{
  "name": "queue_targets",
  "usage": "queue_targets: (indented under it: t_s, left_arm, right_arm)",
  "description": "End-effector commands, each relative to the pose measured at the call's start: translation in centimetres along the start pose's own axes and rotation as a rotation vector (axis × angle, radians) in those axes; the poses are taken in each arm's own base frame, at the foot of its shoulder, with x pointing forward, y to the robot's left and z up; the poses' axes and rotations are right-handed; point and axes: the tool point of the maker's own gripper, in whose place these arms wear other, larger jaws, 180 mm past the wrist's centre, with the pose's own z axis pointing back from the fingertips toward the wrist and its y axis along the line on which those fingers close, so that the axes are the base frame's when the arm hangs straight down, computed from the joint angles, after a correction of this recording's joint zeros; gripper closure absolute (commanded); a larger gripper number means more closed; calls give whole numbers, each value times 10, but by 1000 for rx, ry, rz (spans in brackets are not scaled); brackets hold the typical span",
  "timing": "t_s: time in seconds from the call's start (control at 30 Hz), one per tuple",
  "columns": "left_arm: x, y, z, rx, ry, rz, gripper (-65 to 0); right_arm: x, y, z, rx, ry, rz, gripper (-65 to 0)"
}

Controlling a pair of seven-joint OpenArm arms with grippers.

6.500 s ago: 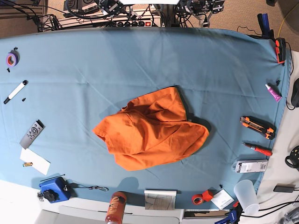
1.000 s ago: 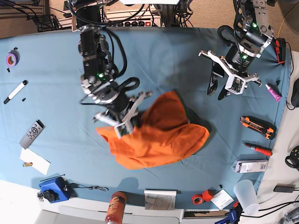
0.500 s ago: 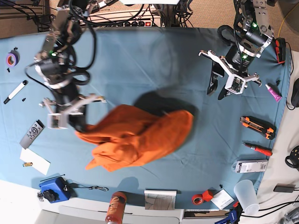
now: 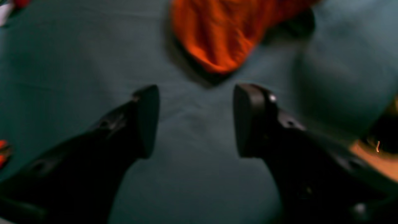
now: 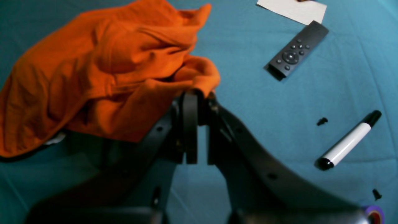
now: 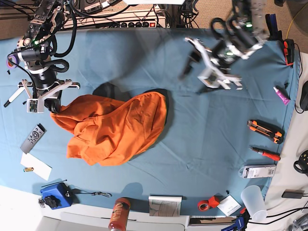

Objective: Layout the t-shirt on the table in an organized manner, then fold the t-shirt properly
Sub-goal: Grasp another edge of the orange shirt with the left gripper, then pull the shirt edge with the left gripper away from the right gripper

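Inspection found the t-shirt [image 6: 113, 127] lying bunched and creased on the table [image 6: 144, 57], left of centre in the base view, with one corner lifted off the cloth toward that view's left. We noted the right gripper [image 6: 44, 100] at that raised corner. In the right wrist view its fingers [image 5: 189, 130] stood pressed almost together, pinching a fold of the orange fabric [image 5: 102, 74] at their tips, while the rest of the garment hung down and spread across the table [image 5: 279, 102] behind them.

We recorded the left gripper [image 6: 204, 62] above the far side of the table, well apart from the shirt and blurred in the base view. Its wrist view showed the fingers [image 4: 146, 121] spread wide with only bare teal cloth [image 4: 62, 62] between them, and the near edge of the shirt [image 4: 217, 34] lying beyond the fingertips, not touching them.

We also saw a remote control [image 5: 295, 49], a white-barrelled marker [image 5: 348, 144] and a slip of white paper [image 5: 292, 11] on the table beside the right gripper, all clear of the shirt. An orange utility knife [image 6: 264, 131] and a screwdriver [image 6: 265, 153] lay near the opposite edge.
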Motion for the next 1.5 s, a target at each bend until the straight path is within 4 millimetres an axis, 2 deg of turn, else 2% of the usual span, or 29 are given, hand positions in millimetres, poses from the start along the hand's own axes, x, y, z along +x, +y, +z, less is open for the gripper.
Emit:
queue_targets:
  t_s: [0.0, 0.17, 0.3, 0.4, 0.53, 0.7, 0.8, 0.9, 1.07, 1.13, 1.23, 1.27, 1.4, 1.47]
  left_arm:
    - [15, -5, -5, -11, -51, -24, -390]
    - [26, -30, -41, -58, -61, -243, -389]
    - [3, -46, -73, -118, 32, -403, -389]
    - [-14, -43, -95, -90, 91, -458, -389]
    - [-17, -36, -114, -47, 107, -505, -389]
    - [0, -31, -122, -20, 70, -532, -383]
    - [5, -25, -127, -12, 67, -539, -326]
    - [2, -19, -133, -15, 81, -533, -288]
    - [-15, -8, -143, -15, 138, -541, -284]
    - [-20, -6, -144, -12, 151, -539, -231]
    - [-18, -4, -144, 3, 142, -514, -33]
    - [-16, -3, -144, 15, 131, -484, 0]
    - [-1, 8, -142, 89, 95, -411, 0]
    - [12, 16, -137, 146, 79, -392, 0]
  right_arm:
    - [15, -3, 3, -8, -53, 18, 0]
    - [11, -8, 3, -41, -36, 44, 0]
    - [7, -11, 4, -53, -22, 54, 0]
    - [4, -10, 4, -52, -10, 56, 0]
    - [2, -13, 5, -65, -4, 66, 0]
    - [-2, -14, 5, -71, 9, 72, 0]
    - [-3, -14, 5, -71, 15, 71, 0]
    - [-5, -14, 6, -71, 26, 72, 0]
    - [-6, -14, 6, -71, 29, 71, 0]
    - [-6, -14, 6, -70, 29, 71, 0]
    - [-5, -14, 6, -71, 28, 71, 0]
    - [-5, -14, 6, -71, 27, 71, 0]
    - [-2, -14, 6, -70, 7, 72, 0]
    - [0, -14, 6, -70, -1, 73, 0]
